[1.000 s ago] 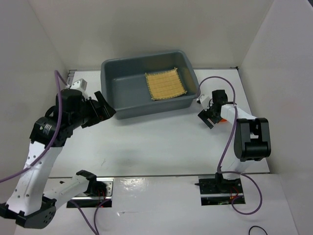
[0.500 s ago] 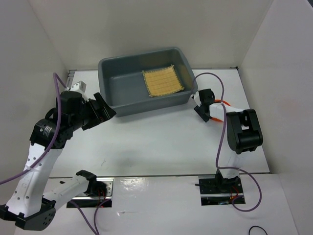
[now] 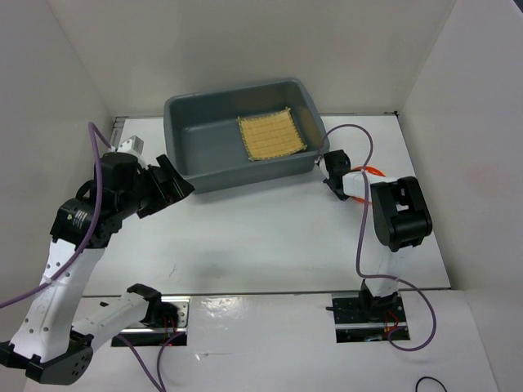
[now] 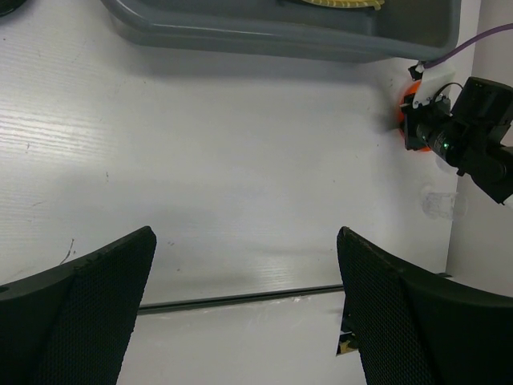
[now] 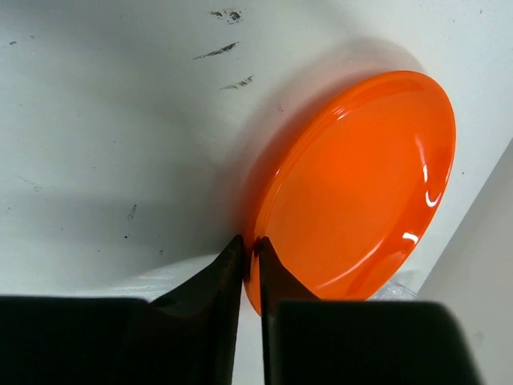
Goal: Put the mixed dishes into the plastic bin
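The grey plastic bin [image 3: 245, 173] stands at the back of the table, and the tan woven mat [image 3: 271, 136] lies flat inside it at the right. Right of the bin, the small orange plate [image 5: 361, 184] is tipped up on the table. My right gripper [image 5: 250, 245] is shut on its near rim. From above only a sliver of the plate [image 3: 372, 171] shows past the right gripper [image 3: 351, 173]. My left gripper [image 4: 244, 237] hangs wide open over bare table, left of the bin, holding nothing. A clear glass cup [image 4: 443, 205] stands near the right wall.
White walls close in the table on the left, back and right, and the plate sits close to the right wall. The right arm's purple cable [image 3: 359, 139] arcs beside the bin's right end. A seam [image 4: 240, 297] crosses the table near the front.
My right gripper has gone from open to shut on the orange plate's rim, and its arm has swung in toward the bin's right end. The bin has shifted slightly left. The left arm has held still.
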